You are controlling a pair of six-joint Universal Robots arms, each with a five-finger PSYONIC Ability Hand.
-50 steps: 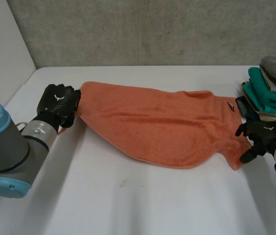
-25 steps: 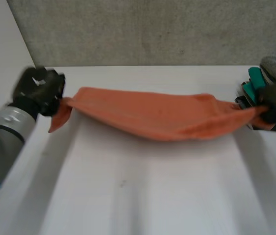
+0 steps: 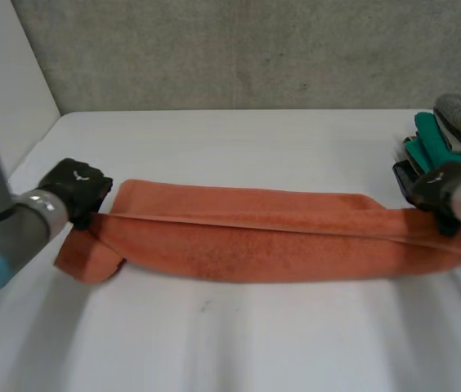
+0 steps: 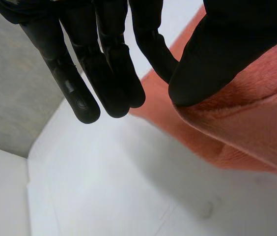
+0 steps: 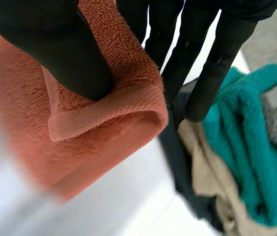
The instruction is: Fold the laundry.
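Table (image 3: 239, 343): white.
Towel (image 3: 279, 245): orange, folded lengthwise into a long band, held up off the table between the two hands.
Left hand (image 3: 75, 189): at the towel's left end. Thumb and one finger pinch the folded edge; the other fingers are straight, clear of the cloth.
Right hand (image 3: 436, 189): at the right end. Thumb on top, fingers behind, the fold pinched between.
Pile (image 3: 455, 135): teal, grey and beige cloths, just beyond the right fingertips.
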